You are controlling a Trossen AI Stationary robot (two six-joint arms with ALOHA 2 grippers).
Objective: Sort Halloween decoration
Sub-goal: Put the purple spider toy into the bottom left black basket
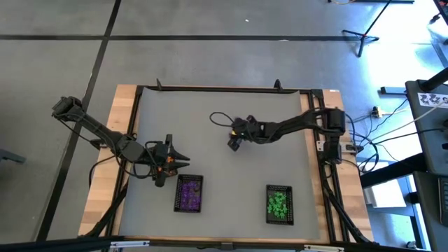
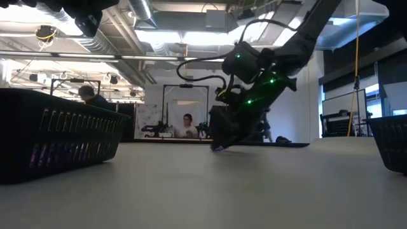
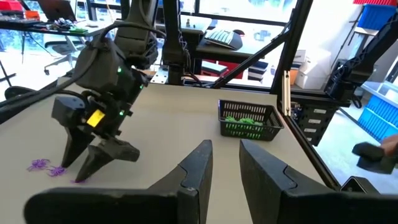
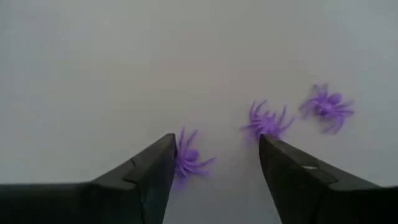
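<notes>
Three purple plastic spiders lie on the grey table in the right wrist view: one (image 4: 189, 158) between my right gripper's fingers, two more (image 4: 266, 122) (image 4: 326, 107) just beyond them. My right gripper (image 4: 217, 158) is open and points down at mid-table (image 1: 234, 142), with its tips low at the surface (image 2: 222, 145). My left gripper (image 1: 173, 159) is open and hovers just beyond the purple-filled tray (image 1: 189, 194). Its wrist view shows its own fingers (image 3: 224, 158) and, farther off, the right gripper (image 3: 93, 149) with spiders (image 3: 40, 165) beside it. My right gripper comes from above with one finger (image 4: 158, 165) right next to the nearest spider's legs (image 4: 181, 163). I cannot tell whether it touches them. The spider lies flat on the table between the open fingers.
A black mesh tray of purple trinkets (image 2: 57, 137) stands near the table's near edge, left of centre. A second tray with green ones (image 1: 279, 204) (image 3: 249, 118) stands to its right. A cable loops in the air behind the right gripper. People sit in the room beyond (image 2: 187, 124).
</notes>
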